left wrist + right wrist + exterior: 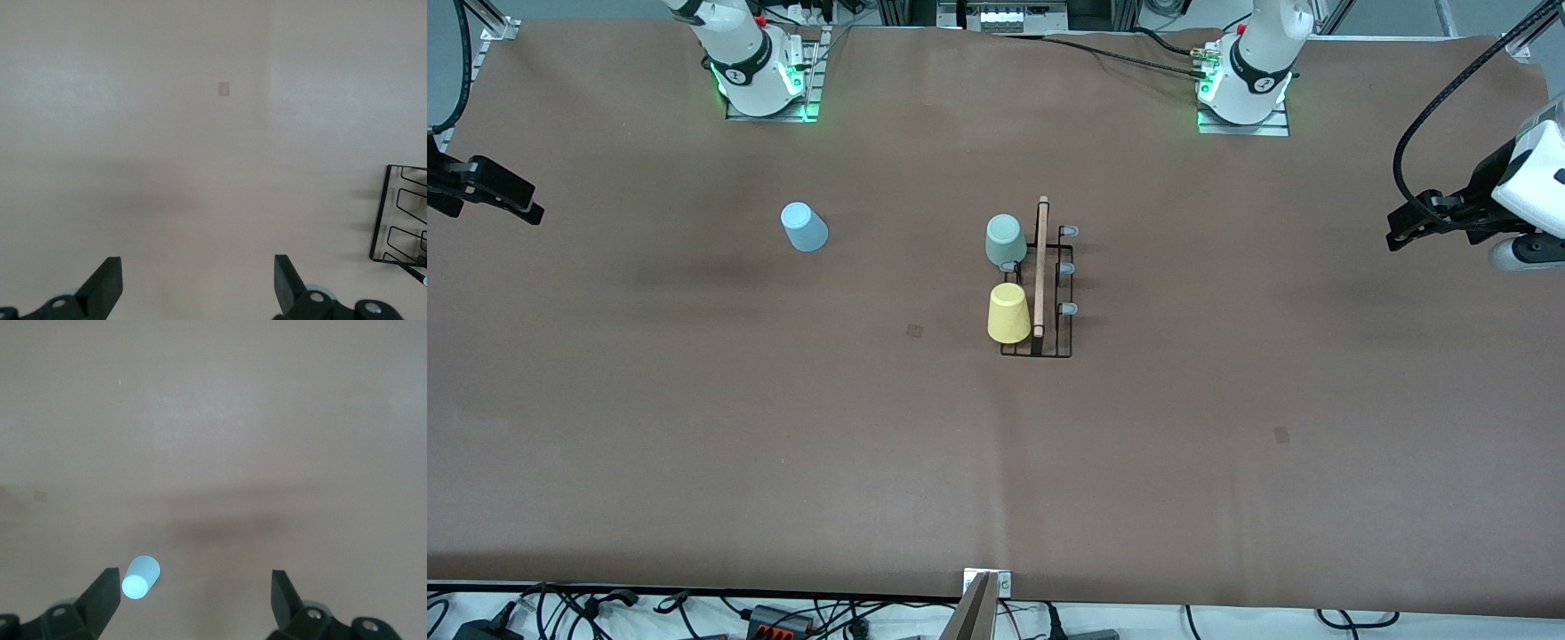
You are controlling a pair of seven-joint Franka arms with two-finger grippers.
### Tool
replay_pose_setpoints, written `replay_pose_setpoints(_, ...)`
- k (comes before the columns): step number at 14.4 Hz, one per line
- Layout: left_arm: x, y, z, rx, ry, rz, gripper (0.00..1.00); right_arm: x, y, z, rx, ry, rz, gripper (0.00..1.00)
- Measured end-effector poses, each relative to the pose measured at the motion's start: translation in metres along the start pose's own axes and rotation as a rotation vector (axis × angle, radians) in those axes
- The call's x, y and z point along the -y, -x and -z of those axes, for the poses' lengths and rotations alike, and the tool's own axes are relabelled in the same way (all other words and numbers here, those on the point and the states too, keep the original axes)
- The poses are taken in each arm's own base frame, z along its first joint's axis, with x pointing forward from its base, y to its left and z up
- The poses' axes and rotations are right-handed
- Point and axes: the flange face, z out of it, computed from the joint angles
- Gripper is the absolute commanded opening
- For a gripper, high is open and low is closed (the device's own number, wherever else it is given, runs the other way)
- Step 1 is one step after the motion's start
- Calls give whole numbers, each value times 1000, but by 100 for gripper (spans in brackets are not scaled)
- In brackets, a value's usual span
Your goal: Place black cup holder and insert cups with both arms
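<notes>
At table ends, left gripper (1396, 233) and right gripper (529, 212) wait, jaws apart, empty. Rack (1040, 284) holds green cup (1005, 240), yellow cup (1008, 313). Next: right gripper squares over blue cup (805, 227), pinches mid-wall gently.

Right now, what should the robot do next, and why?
Probably lower the right tool, open and empty, toward the light blue cup. That cup sits alone on the table toward the right arm's end, while the green cup and yellow cup already sit on the black cup holder.

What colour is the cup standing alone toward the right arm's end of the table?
Light blue: the small tapered plastic cup, clearest in the front view.
</notes>
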Motion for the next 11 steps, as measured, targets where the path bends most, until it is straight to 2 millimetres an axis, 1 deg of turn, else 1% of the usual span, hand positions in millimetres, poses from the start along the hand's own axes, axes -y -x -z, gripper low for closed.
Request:
replay_pose_setpoints(3, 0, -1, -1, 2, 0, 0, 100, -1, 0, -1, 6, 0, -1, 100)
replay_pose_setpoints(5, 1, -1, -1, 3, 0, 2, 100, -4, 1, -7, 18, -4, -7, 100)
replay_pose_setpoints(8, 7, -2, -4, 6, -1, 12, 100, -10, 1, -11, 27, -14, -21, 100)
replay_pose_setpoints(11, 11, -3, -5, 8, -1, 19, 100, -12, 1, -11, 28, -17, -24, 100)
